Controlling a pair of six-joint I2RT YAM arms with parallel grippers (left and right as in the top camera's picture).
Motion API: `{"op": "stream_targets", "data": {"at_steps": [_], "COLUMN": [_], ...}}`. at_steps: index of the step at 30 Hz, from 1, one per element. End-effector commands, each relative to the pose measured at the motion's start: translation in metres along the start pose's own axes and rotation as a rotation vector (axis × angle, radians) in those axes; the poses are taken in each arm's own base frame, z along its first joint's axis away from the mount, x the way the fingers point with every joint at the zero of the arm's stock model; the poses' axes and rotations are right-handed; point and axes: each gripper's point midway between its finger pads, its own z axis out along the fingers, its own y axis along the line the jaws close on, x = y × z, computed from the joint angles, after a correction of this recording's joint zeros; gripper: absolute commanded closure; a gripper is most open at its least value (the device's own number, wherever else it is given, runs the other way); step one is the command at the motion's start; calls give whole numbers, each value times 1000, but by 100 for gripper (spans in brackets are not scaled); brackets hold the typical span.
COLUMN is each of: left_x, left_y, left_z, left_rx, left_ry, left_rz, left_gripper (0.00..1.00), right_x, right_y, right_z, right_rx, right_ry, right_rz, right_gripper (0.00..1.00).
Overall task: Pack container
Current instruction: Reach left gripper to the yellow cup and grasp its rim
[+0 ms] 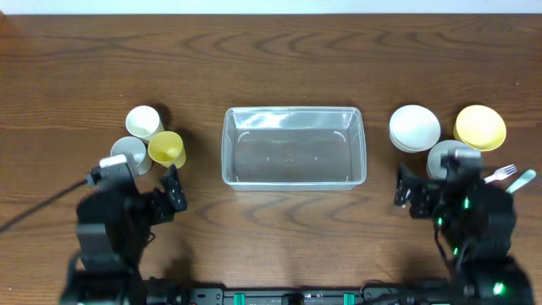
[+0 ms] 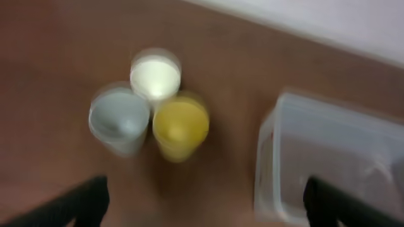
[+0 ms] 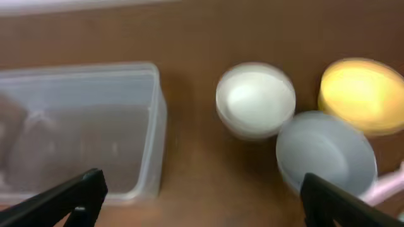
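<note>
The left gripper (image 2: 208, 200) and the right gripper (image 3: 205, 200) are each seen with jaws spread wide, nothing being held or touched. The container (image 1: 292, 148), of clear smooth plastic with rounded corners, is set at the middle of the wooden table (image 1: 279, 51). A white cup (image 1: 144, 120), grey cup (image 1: 129, 152) and yellow cup (image 1: 167, 148) are clustered left of it, and a white bowl (image 1: 414, 127), grey bowl (image 1: 449, 157) and yellow bowl (image 1: 479, 127) right.

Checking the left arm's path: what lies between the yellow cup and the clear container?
Nothing. In the overhead view the table between the yellow cup and the container is bare wood; the left wrist view shows the same gap.
</note>
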Motion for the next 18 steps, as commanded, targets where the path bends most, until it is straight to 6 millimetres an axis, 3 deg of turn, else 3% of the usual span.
{"op": "stream_targets", "data": {"at_steps": [1, 5, 9, 14, 18], "left_x": [-19, -22, -27, -32, -34], "left_y": [-10, -17, -21, -23, -23], "left_z": [-7, -16, -16, 2, 27], "left_rx": [-4, -26, -41, -49, -65], "left_ry": [127, 332, 430, 446, 479], "left_rz": [-7, -13, -17, -29, -44], "left_gripper": [2, 2, 2, 2, 2], "right_x": [-17, -19, -19, -13, -12], "right_y": [7, 16, 12, 6, 6], "right_z": [0, -3, 1, 11, 13], "right_rx": [1, -22, 13, 60, 61], "right_ry": [125, 336, 434, 484, 490], "right_rz": [-14, -5, -31, 32, 32], "right_gripper": [1, 1, 1, 1, 1]}}
